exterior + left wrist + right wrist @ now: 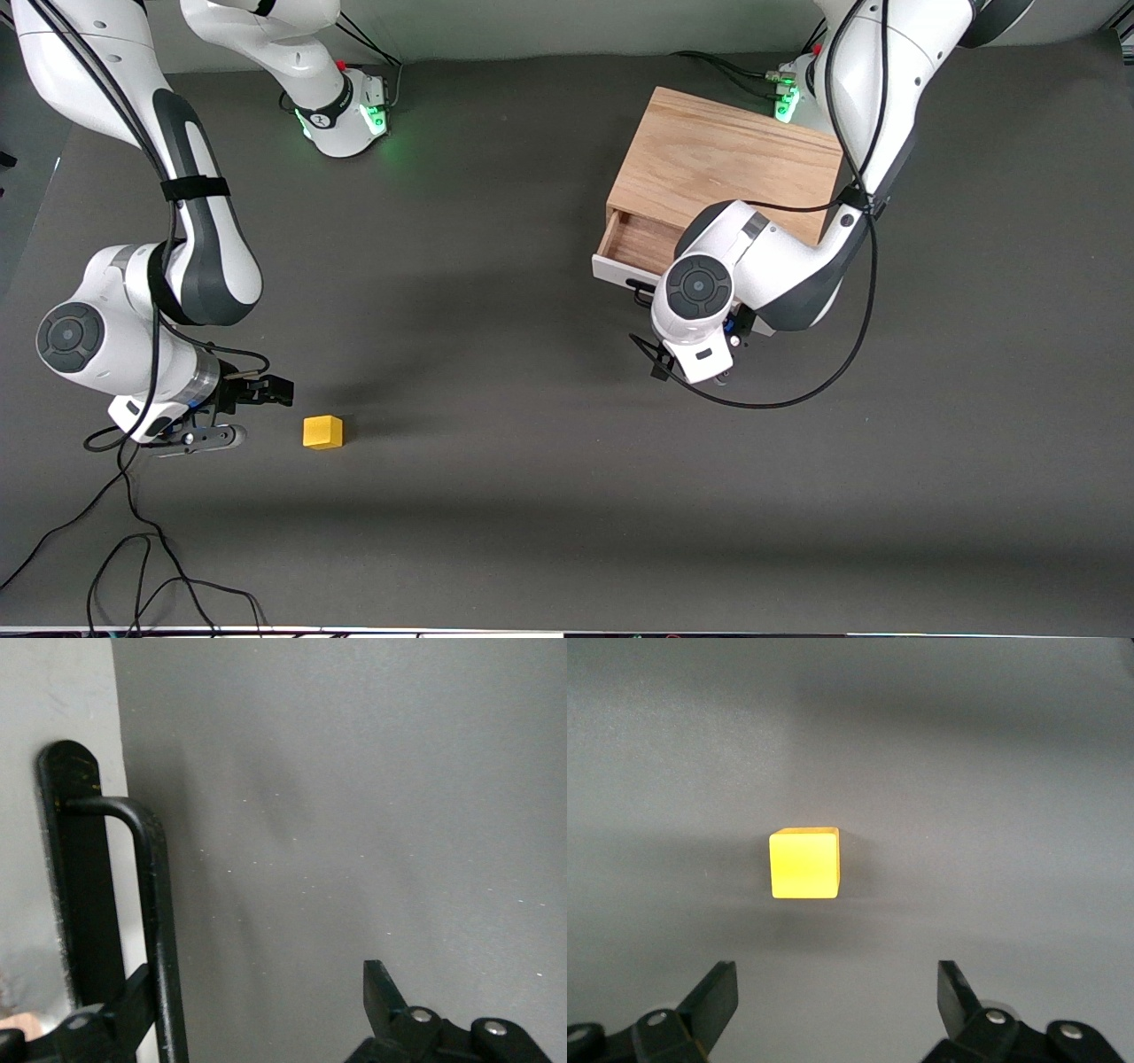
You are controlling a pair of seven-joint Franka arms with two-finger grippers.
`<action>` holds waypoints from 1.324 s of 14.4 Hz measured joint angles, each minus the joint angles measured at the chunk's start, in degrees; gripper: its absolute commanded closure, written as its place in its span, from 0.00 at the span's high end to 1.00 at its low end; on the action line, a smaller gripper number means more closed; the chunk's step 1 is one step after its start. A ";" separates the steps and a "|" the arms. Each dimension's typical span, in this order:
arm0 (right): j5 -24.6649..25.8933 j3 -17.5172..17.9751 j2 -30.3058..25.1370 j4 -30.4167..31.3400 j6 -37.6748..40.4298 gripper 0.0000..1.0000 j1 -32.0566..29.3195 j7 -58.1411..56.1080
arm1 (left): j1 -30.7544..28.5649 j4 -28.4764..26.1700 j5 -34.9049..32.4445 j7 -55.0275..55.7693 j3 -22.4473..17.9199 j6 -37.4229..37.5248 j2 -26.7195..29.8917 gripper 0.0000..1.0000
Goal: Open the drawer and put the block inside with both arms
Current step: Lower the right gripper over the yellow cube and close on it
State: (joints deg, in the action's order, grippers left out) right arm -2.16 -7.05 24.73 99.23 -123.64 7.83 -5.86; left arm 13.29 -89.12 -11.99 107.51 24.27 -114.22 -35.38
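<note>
Bare desk lies around the block, and the spread right pincer faces it with nothing between. The left pincer and its arm cover most of the part-open drawer, one finger against the handle.

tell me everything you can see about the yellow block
The block is a small bright yellow cube with clean edges and a smooth, plain surface. It sits flat on the dark grey table toward the right arm's end, nearer the front camera than the drawer. Nothing touches it; the right end effector is open, just short of it.
</note>
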 measured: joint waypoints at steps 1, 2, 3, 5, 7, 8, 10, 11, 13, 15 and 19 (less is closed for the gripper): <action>0.00 0.00 0.16 0.00 -0.08 1.00 0.00 0.00 | 0.00 0.40 -0.16 0.01 -0.03 -0.63 -0.25 1.00; 0.00 0.00 0.38 0.00 -0.33 1.00 0.01 0.00 | 0.00 0.98 -0.34 0.01 -0.08 -1.36 -0.65 1.00; 0.00 0.00 0.69 0.00 -0.77 1.00 0.03 0.00 | -0.01 1.48 -0.53 0.01 -0.11 -1.87 -1.07 1.00; -0.06 0.00 1.55 0.00 -1.74 1.00 0.09 0.00 | -0.02 1.81 -0.77 0.01 -0.12 -2.40 -1.36 1.00; -0.08 0.01 2.51 0.00 -3.05 1.00 0.56 0.00 | -0.02 1.91 -1.17 0.01 -0.12 -3.30 -1.45 1.00; -0.10 0.03 3.11 -0.01 -3.78 1.00 0.98 0.10 | -0.01 1.92 -1.44 0.01 -0.12 -3.76 -1.54 1.00; -0.10 0.03 4.35 -0.01 -4.92 1.00 1.78 0.68 | 0.00 1.92 -1.75 0.02 -0.07 -3.94 -1.58 1.00; -0.10 0.04 5.04 0.01 -5.54 1.00 2.00 0.85 | 0.01 1.92 -1.91 0.02 -0.06 -4.15 -1.58 1.00; -0.11 0.03 6.55 0.02 -7.15 1.00 2.04 0.89 | 0.01 1.92 -2.49 0.02 -0.06 -4.79 -1.62 1.00; -0.11 0.00 8.04 0.02 -9.29 1.00 2.00 0.90 | 0.04 1.92 -2.94 0.03 -0.06 -5.65 -1.73 1.00; -2.43 0.00 10.48 -0.01 -12.97 1.00 2.03 0.98 | 0.05 1.91 -3.29 0.03 -0.05 -6.19 -1.87 1.00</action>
State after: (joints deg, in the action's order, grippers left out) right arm -4.60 -7.05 35.21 99.22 -136.61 9.86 -4.87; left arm 13.34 -87.20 -15.28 107.54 24.22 -120.42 -37.25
